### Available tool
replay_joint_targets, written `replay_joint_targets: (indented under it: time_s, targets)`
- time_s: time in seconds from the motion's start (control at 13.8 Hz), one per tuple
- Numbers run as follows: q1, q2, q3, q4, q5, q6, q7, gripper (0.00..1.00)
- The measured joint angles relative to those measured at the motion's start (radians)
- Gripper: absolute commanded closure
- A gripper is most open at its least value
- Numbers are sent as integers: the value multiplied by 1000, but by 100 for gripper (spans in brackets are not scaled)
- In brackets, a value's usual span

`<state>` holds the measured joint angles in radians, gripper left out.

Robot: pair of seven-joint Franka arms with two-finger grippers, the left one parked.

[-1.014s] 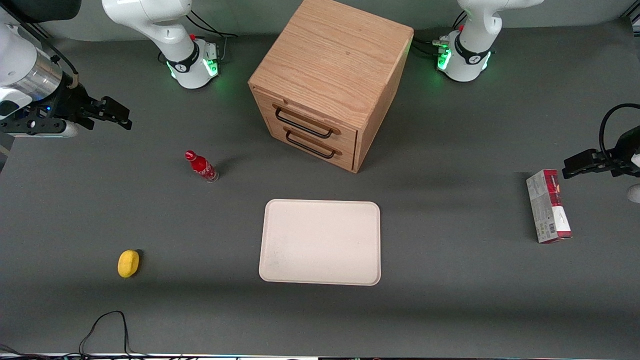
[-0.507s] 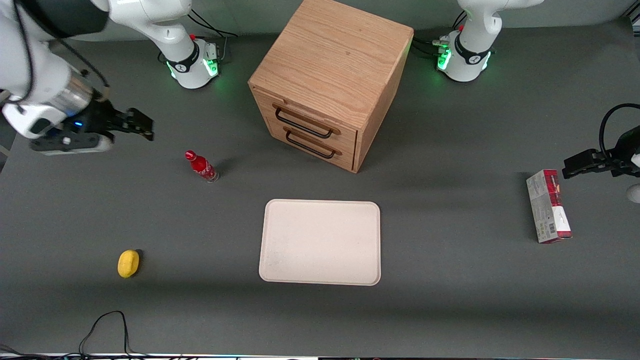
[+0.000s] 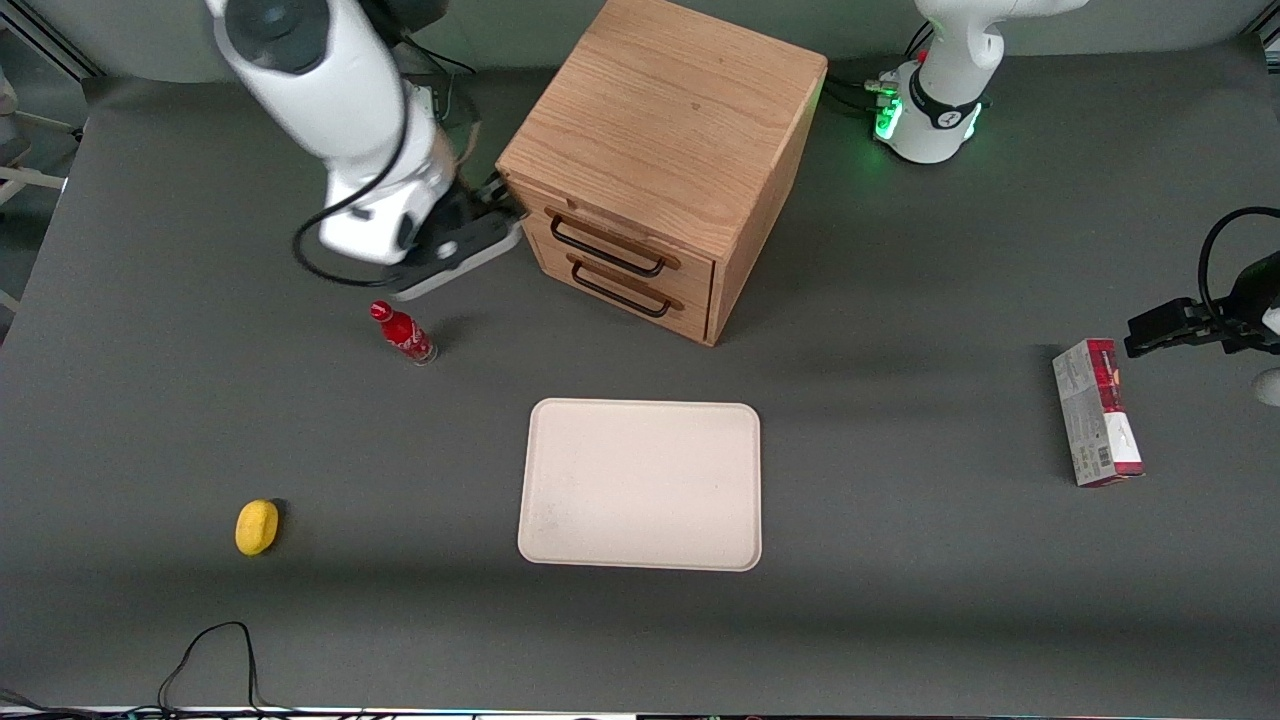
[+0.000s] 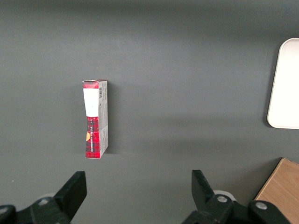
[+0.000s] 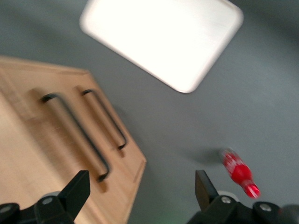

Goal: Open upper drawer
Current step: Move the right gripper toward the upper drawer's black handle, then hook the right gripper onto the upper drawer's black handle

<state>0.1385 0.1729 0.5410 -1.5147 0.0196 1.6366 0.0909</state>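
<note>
The oak cabinet (image 3: 670, 110) stands at the middle of the table, farther from the front camera than the tray. Its upper drawer (image 3: 695, 272) is shut flush, with a black wire handle (image 3: 605, 250) above the matching bottom drawer's handle (image 3: 620, 292). My right gripper (image 3: 500, 200) hovers beside the cabinet's front corner at the working arm's end, higher than the upper drawer. In the right wrist view the gripper (image 5: 141, 189) is open and empty, with fingers (image 5: 79, 186) wide apart. The upper handle (image 5: 77, 135) lies just ahead of it, untouched.
A red bottle (image 3: 403, 332) lies near the gripper, nearer the front camera, and shows in the right wrist view (image 5: 239, 171). A cream tray (image 3: 640, 485) lies in front of the cabinet. A yellow fruit (image 3: 257, 526) and a red-and-white box (image 3: 1096, 412) lie toward opposite table ends.
My right arm has swung from the working arm's end of the table to the cabinet's front corner. The drawers have not moved.
</note>
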Motion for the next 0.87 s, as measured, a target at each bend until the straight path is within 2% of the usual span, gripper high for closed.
replay_joint_targets:
  time_s: [0.14, 0.36, 0.87]
  targets:
    - [1, 23, 71, 13, 0, -5, -72, 0]
    - [3, 84, 128, 12, 0, -7, -112, 0]
    - [4, 242, 138, 5, -8, 39, -245, 0]
